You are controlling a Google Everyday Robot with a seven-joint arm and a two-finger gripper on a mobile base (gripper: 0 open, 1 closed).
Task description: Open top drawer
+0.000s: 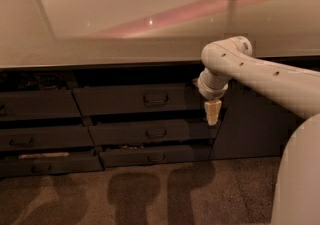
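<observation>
Tool: my tool [212, 112] hangs pointing down by the right end of the top drawer, not touching it. Honestly can't tell if it's apart or together.
Top drawer: the top drawer [115, 101] sits right under the tabletop [100, 54] edge, top of the middle stack.
Handle: the loop handle [155, 98] is dead centre on the front, roughly 9 o'clock from my tool.
Feel: my guess is a stiff front on rails with a bit of weight.
Grab spot: the flat face gives no grip, so hook the loop and pull straight out.
</observation>
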